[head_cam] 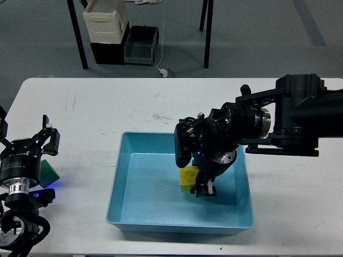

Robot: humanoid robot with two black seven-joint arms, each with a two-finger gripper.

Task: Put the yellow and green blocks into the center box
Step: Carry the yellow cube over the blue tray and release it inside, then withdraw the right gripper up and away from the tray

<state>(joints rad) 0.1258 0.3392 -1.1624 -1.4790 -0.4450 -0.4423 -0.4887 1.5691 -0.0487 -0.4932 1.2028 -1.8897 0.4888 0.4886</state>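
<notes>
— What is seen inside the center box (pixel 140 176)?
— The yellow block (pixel 187 176) is seen over its floor, right of the middle, gripped by the right gripper (pixel 206 188).

— And the green block (pixel 48 173)?
— It is found on the counter (pixel 96 107) near the left edge, beside the left gripper (pixel 47 134), whose jaws are spread apart.

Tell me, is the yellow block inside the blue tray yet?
Inside. The yellow block sits within the walls of the blue tray, beside the right gripper; whether it rests on the floor, cannot tell.
</notes>
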